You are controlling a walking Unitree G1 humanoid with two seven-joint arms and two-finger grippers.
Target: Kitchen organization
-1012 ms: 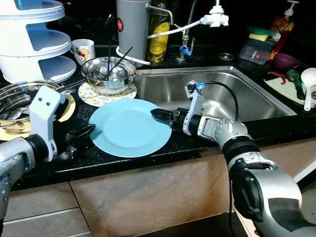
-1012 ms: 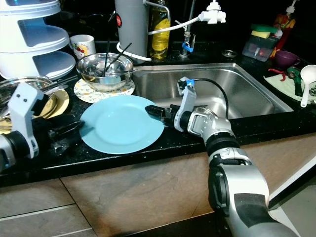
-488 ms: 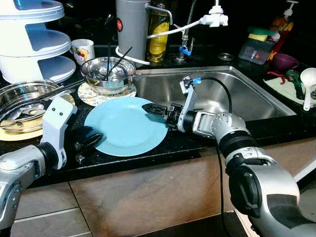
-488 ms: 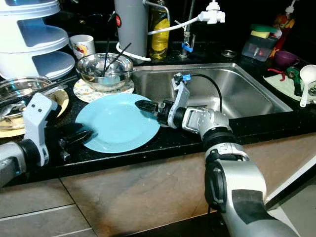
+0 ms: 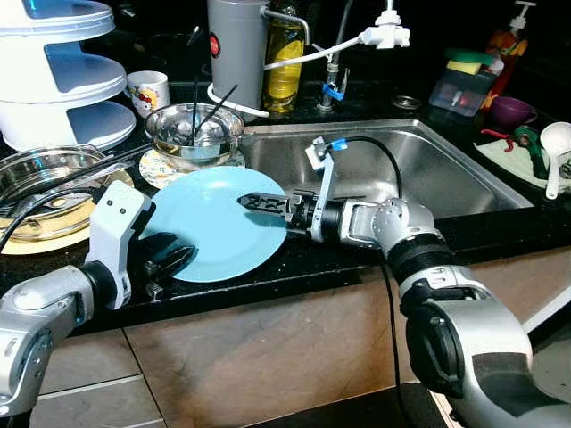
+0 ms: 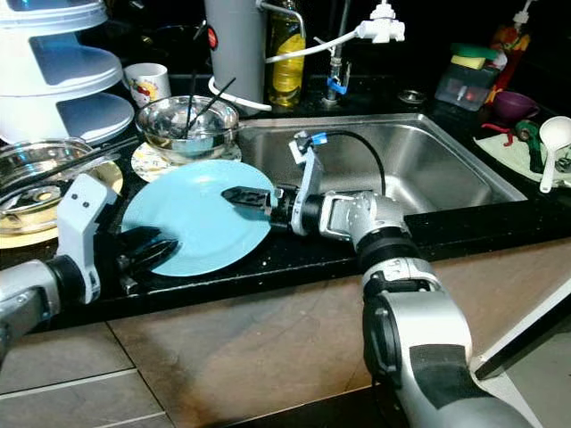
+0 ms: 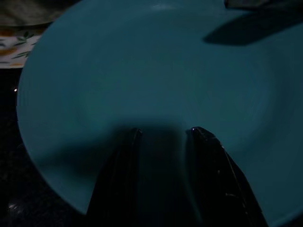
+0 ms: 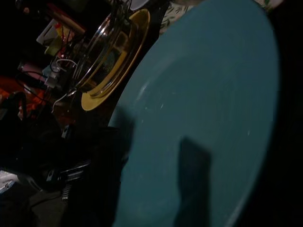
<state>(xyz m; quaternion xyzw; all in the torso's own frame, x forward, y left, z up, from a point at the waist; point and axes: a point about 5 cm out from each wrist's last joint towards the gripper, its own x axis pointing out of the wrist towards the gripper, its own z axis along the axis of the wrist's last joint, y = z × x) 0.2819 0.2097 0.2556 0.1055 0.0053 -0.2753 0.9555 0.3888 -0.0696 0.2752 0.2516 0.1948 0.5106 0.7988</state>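
One light blue plate (image 5: 214,223) lies tilted on the black tabletop (image 5: 339,259), its right side lifted, just left of the steel sink (image 5: 419,169) and in front of a steel bowl (image 5: 194,134) that sits on a patterned mat (image 5: 161,169) with two dark sticks in it. The right gripper (image 5: 254,202) reaches in from the sink side and grips the plate's right rim. The left gripper (image 5: 169,263) sits at the plate's near-left rim, its two black fingers (image 7: 208,156) parted, both above the plate, not yet pressed on it. To the left, a glass dish (image 5: 45,178) rests on one yellow plate (image 5: 36,241). Behind stand a white mug (image 5: 148,89) with a coloured print too small to read, a grey canister (image 5: 237,49) with a red round label, illegible, and one bottle of yellow oil (image 5: 284,53).
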